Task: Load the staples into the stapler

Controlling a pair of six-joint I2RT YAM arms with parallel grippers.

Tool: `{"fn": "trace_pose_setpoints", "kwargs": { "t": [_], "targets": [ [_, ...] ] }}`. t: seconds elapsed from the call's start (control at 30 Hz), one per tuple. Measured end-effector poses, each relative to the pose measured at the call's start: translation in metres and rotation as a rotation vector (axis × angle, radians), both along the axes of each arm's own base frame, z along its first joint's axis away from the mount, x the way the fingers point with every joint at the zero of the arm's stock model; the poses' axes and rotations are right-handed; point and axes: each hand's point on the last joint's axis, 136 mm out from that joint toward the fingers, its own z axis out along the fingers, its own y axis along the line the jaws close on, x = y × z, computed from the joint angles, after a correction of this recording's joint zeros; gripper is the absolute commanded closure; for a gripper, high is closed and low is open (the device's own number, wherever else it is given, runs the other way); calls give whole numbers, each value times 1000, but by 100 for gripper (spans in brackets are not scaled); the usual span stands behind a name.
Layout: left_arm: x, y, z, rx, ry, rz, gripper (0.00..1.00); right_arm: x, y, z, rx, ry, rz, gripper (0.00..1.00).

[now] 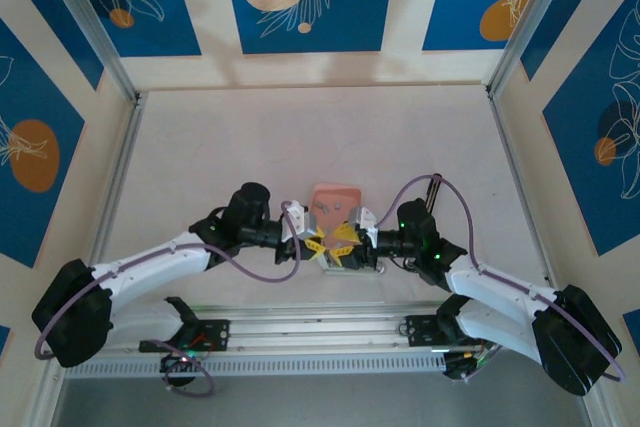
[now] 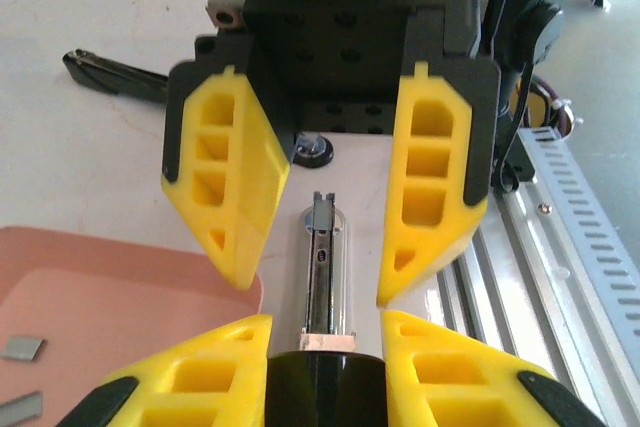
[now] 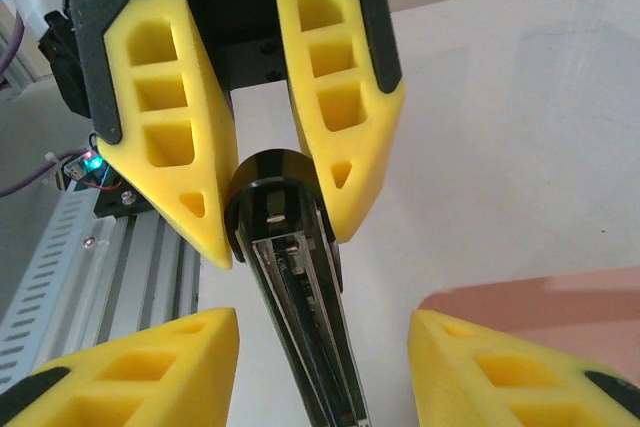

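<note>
Stapler (image 3: 300, 347) is being clamped at its black end by left gripper (image 3: 280, 237) to steady the open magazine. Right gripper (image 3: 322, 322) is being held apart astride it, empty. Staples (image 2: 20, 348), 2 strips visible, are lying in pink tray (image 2: 130, 277), far side.

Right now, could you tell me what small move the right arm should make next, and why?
Probably ease the right gripper back and over to the pink tray for a staple strip: its jaws stand open, clear of the stapler, whose channel lies exposed while the left gripper clamps its black end.
</note>
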Motion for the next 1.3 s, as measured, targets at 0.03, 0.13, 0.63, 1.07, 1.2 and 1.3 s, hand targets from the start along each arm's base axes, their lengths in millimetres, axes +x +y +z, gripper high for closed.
{"fn": "trace_pose_setpoints", "kwargs": {
  "t": [0.03,0.13,0.63,1.07,1.2,1.3],
  "targets": [
    [0,2,-2,12,-3,3,92,0,0,2,5,10,-4,48],
    [-2,9,-6,57,-18,11,92,0,-1,5,18,46,-26,45],
    [-5,40,-5,278,-90,16,90,13,-11,-26,-89,511,-299,49],
    [-5,40,-11,355,-59,-26,89,4,-29,-66,-231,940,-520,53],
    [-4,39,-11,363,-58,-32,89,0,-33,-71,-245,993,-546,56],
    [-3,38,-11,366,-57,-35,89,-1,-33,-72,-243,1023,-555,58]
  ]
}}
